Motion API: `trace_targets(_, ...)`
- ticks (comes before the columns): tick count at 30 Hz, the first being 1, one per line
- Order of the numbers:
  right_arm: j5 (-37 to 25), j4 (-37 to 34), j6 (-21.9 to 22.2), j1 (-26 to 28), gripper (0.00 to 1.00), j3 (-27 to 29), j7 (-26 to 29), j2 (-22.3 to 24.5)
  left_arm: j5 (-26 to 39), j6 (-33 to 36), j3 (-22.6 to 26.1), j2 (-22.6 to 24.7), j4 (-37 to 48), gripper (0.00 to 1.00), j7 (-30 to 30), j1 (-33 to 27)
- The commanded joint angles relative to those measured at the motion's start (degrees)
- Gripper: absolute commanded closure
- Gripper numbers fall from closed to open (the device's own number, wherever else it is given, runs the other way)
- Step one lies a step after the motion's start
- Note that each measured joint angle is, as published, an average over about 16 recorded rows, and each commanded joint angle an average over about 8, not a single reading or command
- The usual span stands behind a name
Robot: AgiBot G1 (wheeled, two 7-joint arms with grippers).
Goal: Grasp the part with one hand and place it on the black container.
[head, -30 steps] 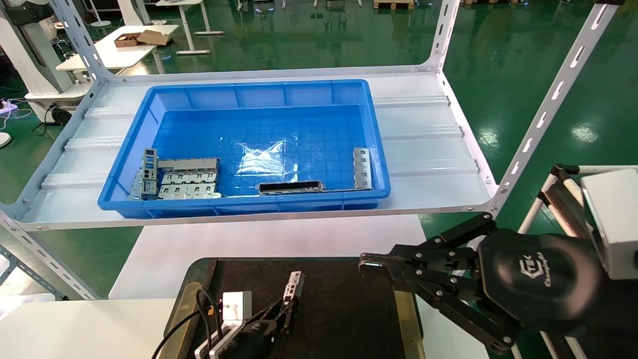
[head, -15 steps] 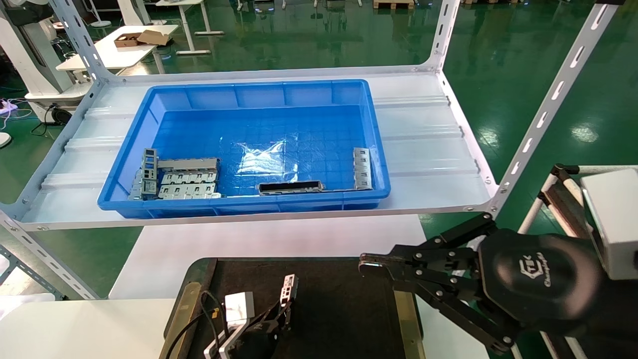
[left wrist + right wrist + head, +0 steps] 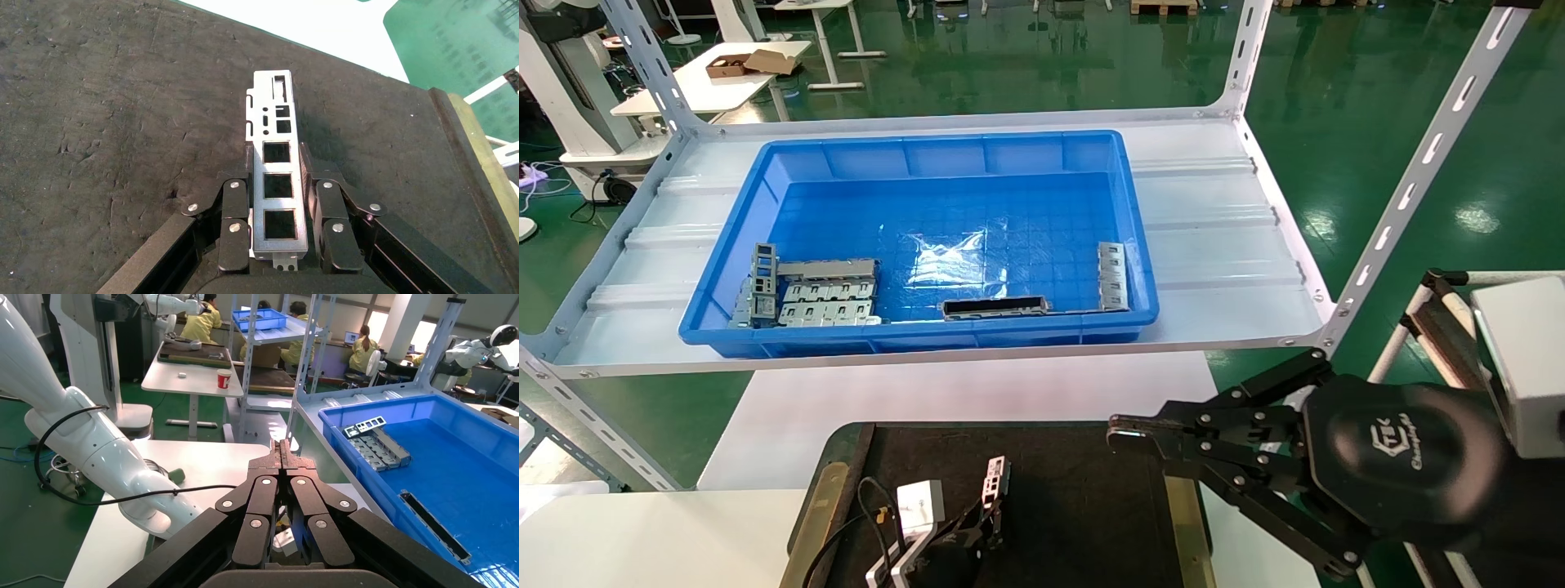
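Note:
The part [image 3: 994, 478], a narrow silver-grey bar with square cutouts, is held in my left gripper [image 3: 991, 505] over the near middle of the black container [image 3: 1083, 490]. In the left wrist view the part [image 3: 272, 101] sticks out past the fingers, my left gripper [image 3: 275, 180] is shut on its lower half, and the matte black container surface [image 3: 122, 122] lies close beneath. My right gripper [image 3: 1120, 433] is shut and empty, hovering over the container's right edge; it also shows in the right wrist view [image 3: 281, 447].
A blue bin [image 3: 928, 336] stands on the white shelf behind. It holds grey perforated plates [image 3: 825, 298], a dark-faced bar [image 3: 995, 307] and another silver bar [image 3: 1113, 276]. A brass-coloured strip [image 3: 1185, 523] runs along the container's right side.
My left gripper has moved down with the part, bringing it lower over the black container. The right arm has not moved.

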Motion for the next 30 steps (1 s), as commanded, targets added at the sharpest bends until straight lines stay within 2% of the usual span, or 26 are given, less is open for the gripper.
trace_targets(1, 0.00, 0.00, 0.00, 0.00, 0.00, -0.01, 0.00, 0.00, -1.88, -0.88, 1.18, -0.08, 0.04, 0.00, 0.78, -0.48)
trace_targets(14, 0.03, 0.00, 0.02, 0.01, 0.00, -0.05, -0.02, 0.02, -19.12, -8.12, 9.84, -3.24, -6.51, 0.00, 7.86, -6.29)
trace_targets(21, 0.05, 0.00, 0.03, 0.02, 0.00, -0.07, -0.04, 0.03, -23.72, -10.77, 11.64, -6.54, -13.13, 0.00, 10.31, -8.80)
trace_targets(26, 0.06, 0.00, 0.04, 0.02, 0.00, -0.09, -0.04, 0.04, -24.14, -8.45, 11.68, -10.57, -17.33, 0.00, 10.93, -9.52)
trace_targets(30, 0.07, 0.00, 0.04, 0.02, 0.00, -0.10, -0.05, 0.04, -23.08, -2.00, 11.04, -14.77, -18.57, 0.00, 10.98, -9.85)
